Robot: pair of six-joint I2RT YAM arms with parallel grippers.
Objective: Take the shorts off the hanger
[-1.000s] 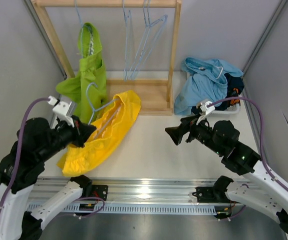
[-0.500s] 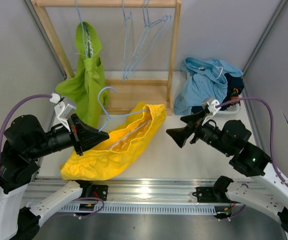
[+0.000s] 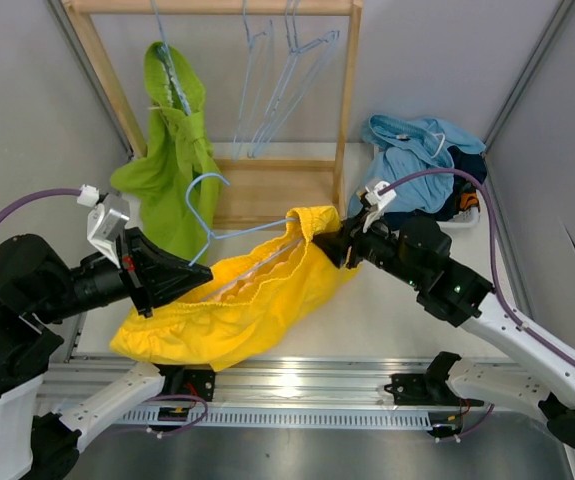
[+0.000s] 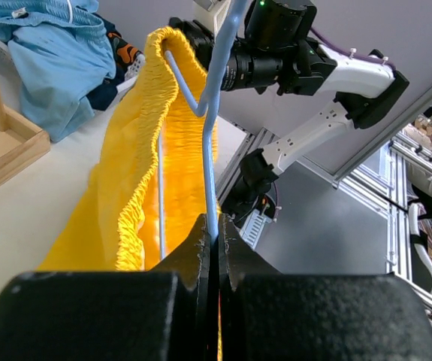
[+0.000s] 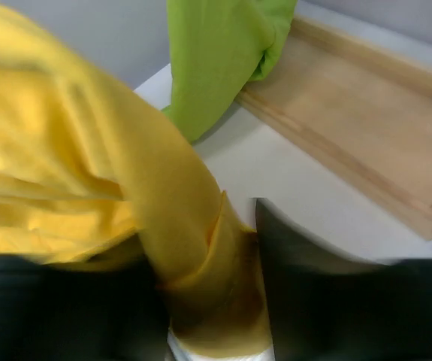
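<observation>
Light-blue shorts (image 3: pixel 407 165) cover a navy pair (image 3: pixel 466 167) in a white bin (image 3: pixel 470 222).

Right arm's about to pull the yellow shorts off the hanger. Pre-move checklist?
1. Hold on the hanger: ok, the left gripper is shut on its wire.
2. Fabric placed: ok, the waistband of the yellow shorts sits between the fingers of the right gripper.
3. Right grip firm on that fabric: cannot tell.
4. Shorts free of the hanger: not ok, the wire runs inside the waistband.
5. Hanger hook clear of the lime green shorts: cannot tell, they overlap in the top view.
</observation>
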